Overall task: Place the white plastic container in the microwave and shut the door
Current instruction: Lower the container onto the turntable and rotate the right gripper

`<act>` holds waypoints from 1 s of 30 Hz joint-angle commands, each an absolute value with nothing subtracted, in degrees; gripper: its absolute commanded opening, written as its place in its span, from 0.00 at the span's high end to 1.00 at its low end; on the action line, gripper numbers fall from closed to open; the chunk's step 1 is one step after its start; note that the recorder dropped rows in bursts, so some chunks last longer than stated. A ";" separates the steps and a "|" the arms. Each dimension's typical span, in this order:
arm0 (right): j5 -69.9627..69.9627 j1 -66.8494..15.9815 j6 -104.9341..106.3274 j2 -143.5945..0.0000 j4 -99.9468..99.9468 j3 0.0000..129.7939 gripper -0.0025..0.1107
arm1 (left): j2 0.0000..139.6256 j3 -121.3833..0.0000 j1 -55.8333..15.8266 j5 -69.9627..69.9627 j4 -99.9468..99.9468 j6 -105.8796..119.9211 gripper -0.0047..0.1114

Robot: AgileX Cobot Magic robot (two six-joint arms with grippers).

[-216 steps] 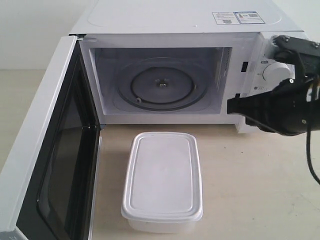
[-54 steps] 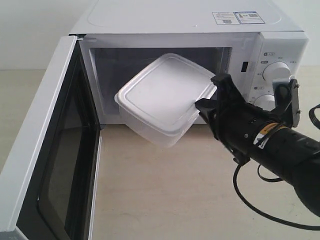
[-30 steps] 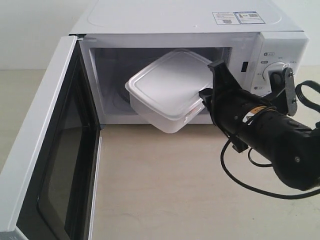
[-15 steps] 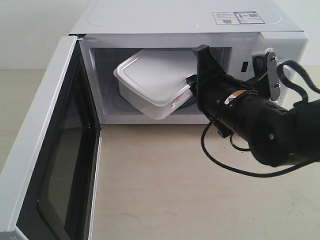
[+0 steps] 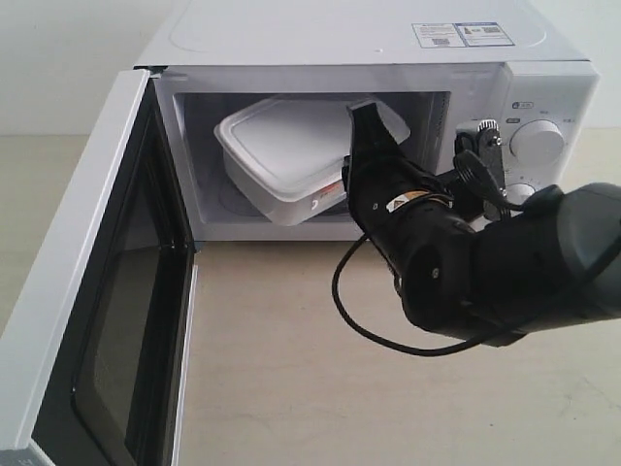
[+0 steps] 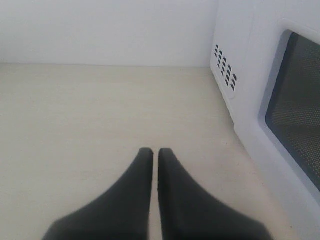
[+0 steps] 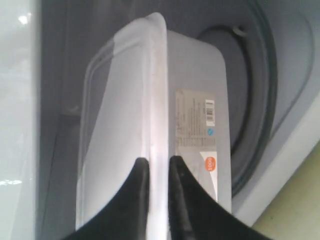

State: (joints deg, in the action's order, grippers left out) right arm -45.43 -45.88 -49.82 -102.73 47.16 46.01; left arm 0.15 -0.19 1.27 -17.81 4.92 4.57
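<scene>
The white plastic container [image 5: 277, 146] hangs tilted inside the open cavity of the microwave [image 5: 388, 39], above the glass turntable [image 7: 256, 100]. My right gripper [image 5: 351, 163] is shut on the rim at the container's right end. In the right wrist view the two black fingers [image 7: 157, 161] pinch the lid's rim, with the container's side wall [image 7: 197, 70] and its red-and-white label [image 7: 197, 135] beside them. The door [image 5: 87, 291] stands wide open on the left. My left gripper [image 6: 155, 150] is shut and empty above the bare tabletop, beside the door's outer face [image 6: 297, 105].
The two dials [image 5: 539, 141] sit on the microwave's right panel, behind my right arm [image 5: 505, 262] and its looping cable [image 5: 364, 320]. A beige tabletop [image 5: 291, 388] lies in front of the microwave. Vent holes [image 6: 225, 67] show on the microwave's side.
My right gripper has carried the container leftward and deeper into the cavity. The arm has followed toward the opening. The door has not moved.
</scene>
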 commanded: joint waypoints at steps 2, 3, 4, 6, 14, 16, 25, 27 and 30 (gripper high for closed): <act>-47.06 -46.01 -43.01 -102.91 50.90 48.86 0.98 | 0.00 0.00 1.47 -17.55 4.94 4.24 0.92; -47.19 -46.01 -42.51 -103.24 50.90 49.35 0.98 | 0.00 0.00 1.47 -17.55 4.94 4.24 0.92; -47.19 -46.01 -42.50 -103.52 51.03 49.62 0.98 | 0.00 0.00 1.47 -17.55 4.94 4.24 0.92; -46.83 -46.01 -42.89 -104.66 50.92 50.33 0.98 | 0.00 0.00 1.47 -17.55 4.94 4.24 0.92; -48.55 -46.01 -42.98 -107.18 52.19 51.81 0.98 | 0.00 0.00 1.47 -17.55 4.94 4.24 0.92; -48.31 -46.01 -42.93 -107.56 52.19 52.08 0.98 | 0.00 0.00 1.47 -17.55 4.94 4.24 0.92; -49.90 -45.90 -43.30 -109.77 53.37 52.25 0.98 | 0.00 0.00 1.47 -17.55 4.94 4.24 0.92; -49.38 -45.90 -43.15 -110.48 53.32 53.06 0.98 | 0.00 0.00 1.47 -17.55 4.94 4.24 0.92; -48.40 -45.90 -41.93 -111.11 53.45 54.89 0.98 | 0.00 0.00 1.47 -17.55 4.94 4.24 0.92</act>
State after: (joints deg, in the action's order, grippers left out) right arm -47.38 -46.01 -43.46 -110.94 53.87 53.23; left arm 0.15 -0.19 1.27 -17.81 4.92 4.57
